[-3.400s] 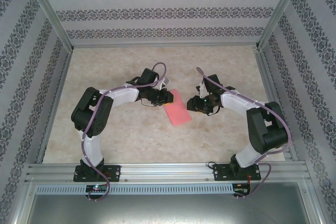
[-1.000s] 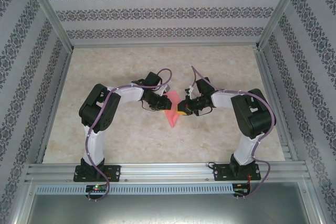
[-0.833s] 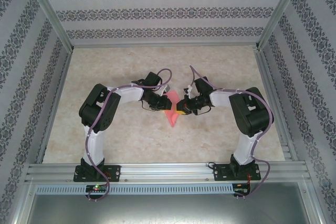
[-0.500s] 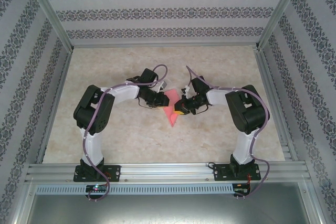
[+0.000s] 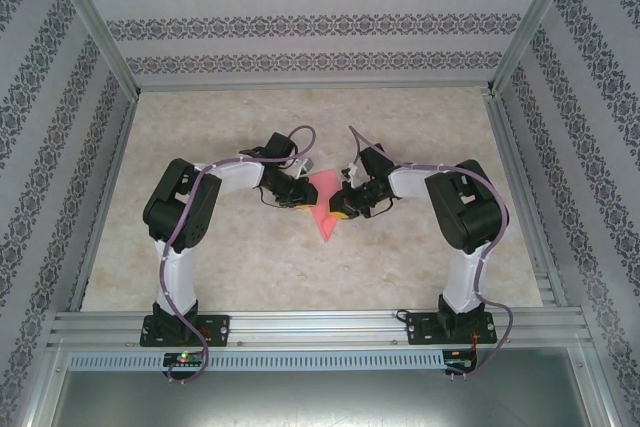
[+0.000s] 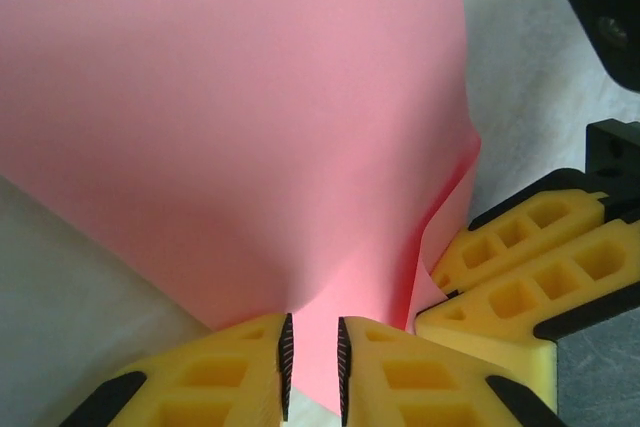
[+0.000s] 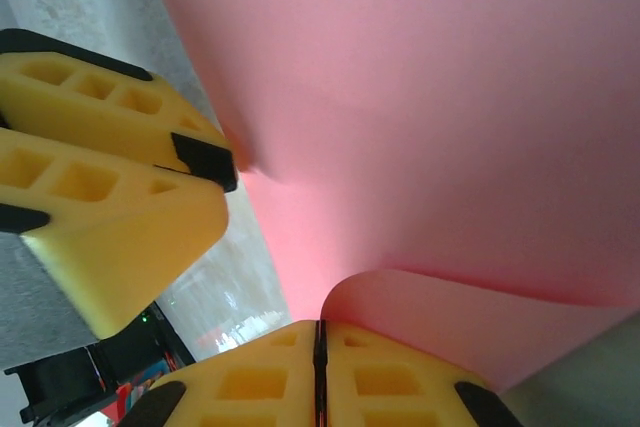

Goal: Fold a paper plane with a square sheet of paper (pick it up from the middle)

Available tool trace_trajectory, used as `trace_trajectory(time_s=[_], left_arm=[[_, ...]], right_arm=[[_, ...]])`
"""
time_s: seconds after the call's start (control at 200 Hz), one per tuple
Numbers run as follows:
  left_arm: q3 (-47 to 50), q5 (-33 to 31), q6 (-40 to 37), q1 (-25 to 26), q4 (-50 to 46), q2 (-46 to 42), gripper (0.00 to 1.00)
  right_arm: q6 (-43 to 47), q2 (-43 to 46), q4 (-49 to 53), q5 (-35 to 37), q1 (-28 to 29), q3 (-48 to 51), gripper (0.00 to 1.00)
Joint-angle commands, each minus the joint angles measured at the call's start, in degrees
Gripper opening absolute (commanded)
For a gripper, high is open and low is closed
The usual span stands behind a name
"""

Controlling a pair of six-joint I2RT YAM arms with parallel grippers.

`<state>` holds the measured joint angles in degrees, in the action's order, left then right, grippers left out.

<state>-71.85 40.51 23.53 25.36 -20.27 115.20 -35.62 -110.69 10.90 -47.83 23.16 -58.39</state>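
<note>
Overhead, paper [image 5: 322, 209] sits between arms; close up, left end effector [image 6: 313, 347] is part open at it.

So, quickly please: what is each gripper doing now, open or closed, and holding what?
Left gripper: part open at the paper, not pinching it.
Right gripper: closed on the paper's curled edge.

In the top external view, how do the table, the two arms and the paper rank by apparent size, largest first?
1. table
2. left arm and right arm: they look alike, so no order between them
3. paper, smallest
</note>
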Motion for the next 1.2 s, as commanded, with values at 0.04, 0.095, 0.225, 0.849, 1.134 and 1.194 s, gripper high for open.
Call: trace_trajectory(time_s=[0.04,0.095,0.225,0.849,1.134,1.194], left_arm=[[0.1,1.6,-1.7,-0.3,-0.6,1.0,0.23],[0.4,1.3,-1.7,-0.3,-0.4,1.0,0.23],[0.6,1.4,-1.7,-0.3,-0.4,1.2,0.23],[1.4,0.9,-2.0,-0.3,-0.5,1.6,0.22],[1.8,0.7,-2.2,-0.3,0.0,2.4,0.20],[1.9,1.0,-2.0,-0.2,0.3,2.5,0.20]], right_arm=[[1.2,-1.4,1.1,1.2,1.1,-1.2,0.11],[1.0,-1.5,1.0,1.3,1.2,-1.4,0.11],[0.7,-1.7,0.8,1.9,1.4,-1.7,0.11],[-2.1,0.4,-2.6,2.9,2.4,-0.8,0.10],[-3.4,1.6,-4.3,2.5,2.8,-0.2,0.10],[-2.8,1.1,-3.5,2.9,2.9,-0.6,0.10]])
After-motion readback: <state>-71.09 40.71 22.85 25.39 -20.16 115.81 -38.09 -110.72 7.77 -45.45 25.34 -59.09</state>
